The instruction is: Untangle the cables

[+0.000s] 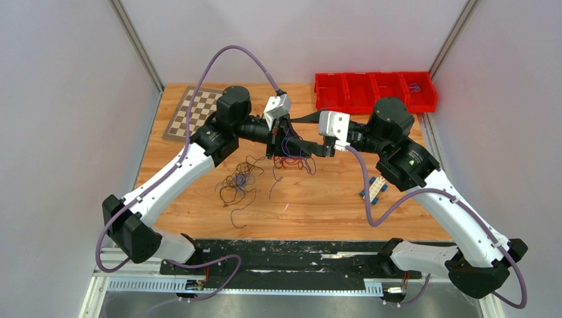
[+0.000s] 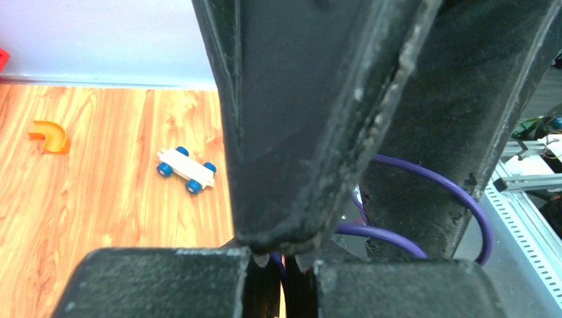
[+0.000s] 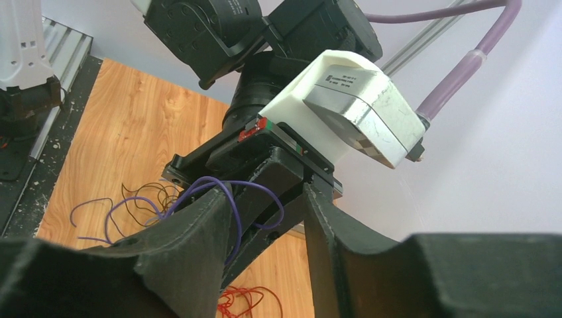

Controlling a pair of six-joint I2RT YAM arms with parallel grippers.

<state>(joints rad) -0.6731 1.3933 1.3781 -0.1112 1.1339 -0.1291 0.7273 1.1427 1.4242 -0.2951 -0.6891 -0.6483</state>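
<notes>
The cables lie mid-table: a dark brown tangle (image 1: 237, 182), a red bundle (image 1: 289, 161) and a blue-purple wire (image 1: 292, 141) lifted between the two grippers. My left gripper (image 1: 274, 144) is shut on the blue-purple wire (image 2: 378, 232), which runs into its narrow jaw gap (image 2: 285, 268). My right gripper (image 1: 319, 148) is open. In the right wrist view its jaws (image 3: 265, 193) stand apart around the left gripper's fingers (image 3: 281, 175). The blue-purple wire (image 3: 233, 199) loops over my right gripper's left finger (image 3: 192, 245). The red bundle (image 3: 242, 298) lies below, the brown wires (image 3: 142, 197) to the left.
A red bin row (image 1: 374, 91) stands at the back right, one bin holding a purple wire. A chessboard (image 1: 195, 112) lies back left. A white toy car with blue wheels (image 1: 376, 189) sits right of centre, and an orange curved piece (image 2: 52, 136) lies near the wall.
</notes>
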